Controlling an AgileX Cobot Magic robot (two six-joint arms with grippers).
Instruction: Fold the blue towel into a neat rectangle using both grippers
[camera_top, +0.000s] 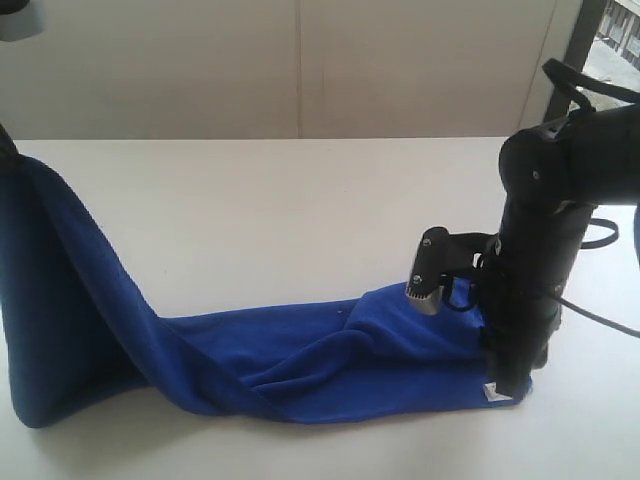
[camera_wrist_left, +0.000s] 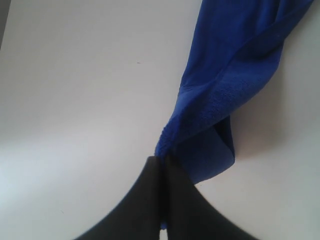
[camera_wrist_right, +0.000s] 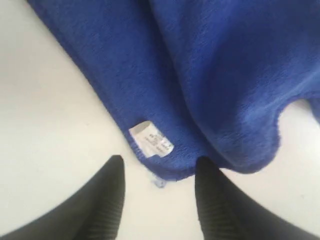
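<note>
While the white tabletop (camera_top: 300, 200) carries its flat end at four o'clock in the exterior view, the royal-blue plush towel (camera_top: 330, 370) climbs to nine o'clock, where the black left gripper (camera_wrist_left: 161, 162) clamps a bunched corner, seemingly to carry it over for the fold. The black right gripper (camera_wrist_right: 160, 160) straddles the flat corner, jaws apart and empty, beside the small white tag (camera_wrist_right: 151, 141).

I count one towel (camera_top: 330, 365) on my screens, with one tag (camera_wrist_right: 151, 141) on it. Two pincers: the left pincer (camera_wrist_left: 162, 161) and the right pincer (camera_wrist_right: 160, 161). One worktop (camera_top: 300, 200). One arm (camera_top: 560, 220) shows plainly in the exterior view.
</note>
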